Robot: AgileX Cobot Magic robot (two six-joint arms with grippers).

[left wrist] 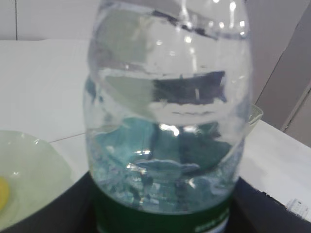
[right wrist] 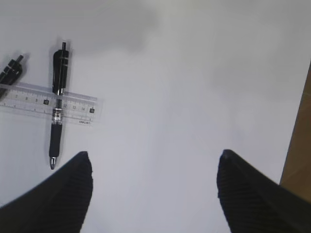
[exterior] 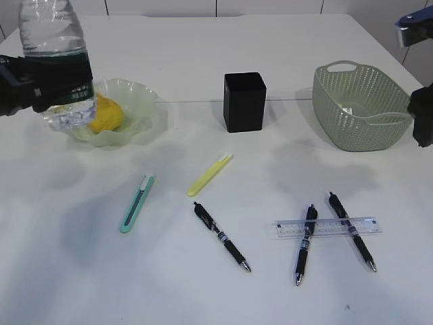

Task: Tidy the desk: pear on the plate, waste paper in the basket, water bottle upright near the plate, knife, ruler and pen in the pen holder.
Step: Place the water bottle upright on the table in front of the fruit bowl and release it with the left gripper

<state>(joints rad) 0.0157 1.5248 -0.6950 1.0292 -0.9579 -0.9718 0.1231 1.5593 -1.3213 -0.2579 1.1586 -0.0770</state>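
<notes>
My left gripper [exterior: 40, 84] is shut on the clear water bottle [exterior: 51, 27] and holds it upright above the table, in front of the pale green plate [exterior: 139, 95]. The bottle fills the left wrist view [left wrist: 167, 121]. The yellow pear [exterior: 108, 115] lies on the plate. The black pen holder [exterior: 243, 101] stands at centre. A teal knife [exterior: 137, 203], a yellow knife [exterior: 210, 174], three black pens [exterior: 222, 237] [exterior: 306, 244] [exterior: 352, 230] and a clear ruler [exterior: 327, 227] lie in front. My right gripper [right wrist: 153, 165] is open and empty above bare table.
The green basket [exterior: 358, 105] stands at the right with a pale lump inside. Two pens lie across the ruler; both of them [right wrist: 58, 104] and the ruler [right wrist: 48, 102] show in the right wrist view. The table's right edge [right wrist: 291, 145] is close to my right gripper.
</notes>
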